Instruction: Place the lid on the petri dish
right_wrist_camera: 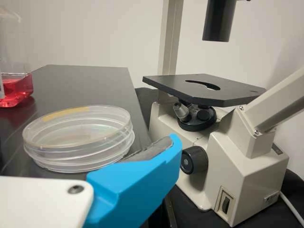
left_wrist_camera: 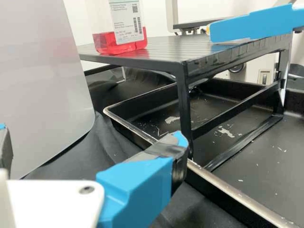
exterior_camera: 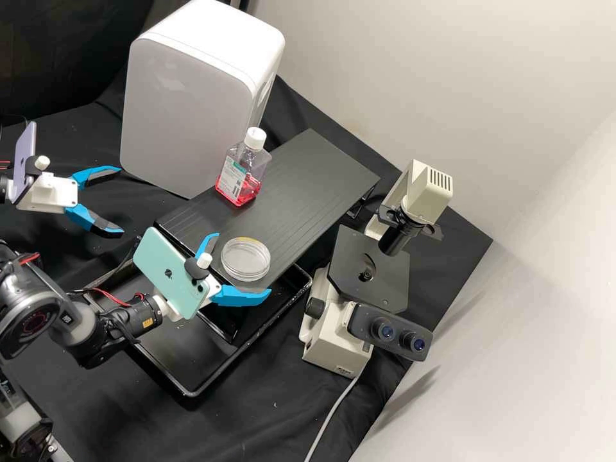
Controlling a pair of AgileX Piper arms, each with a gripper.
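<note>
Dish (exterior_camera: 245,258) with lid (right_wrist_camera: 78,118) looks closed already, near front edge of rack (exterior_camera: 308,186). Our right gripper (exterior_camera: 240,266) spread wide, empty, dish just ahead. Left gripper (exterior_camera: 122,199) wide, empty, well apart. Risk: finger nudge slides dish off edge into tray (exterior_camera: 192,390).

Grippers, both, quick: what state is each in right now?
Left blue-fingered white gripper: open, holding nothing.
Right blue-fingered white gripper: open at the clear round plastic petri dish, not clamped on it.
</note>
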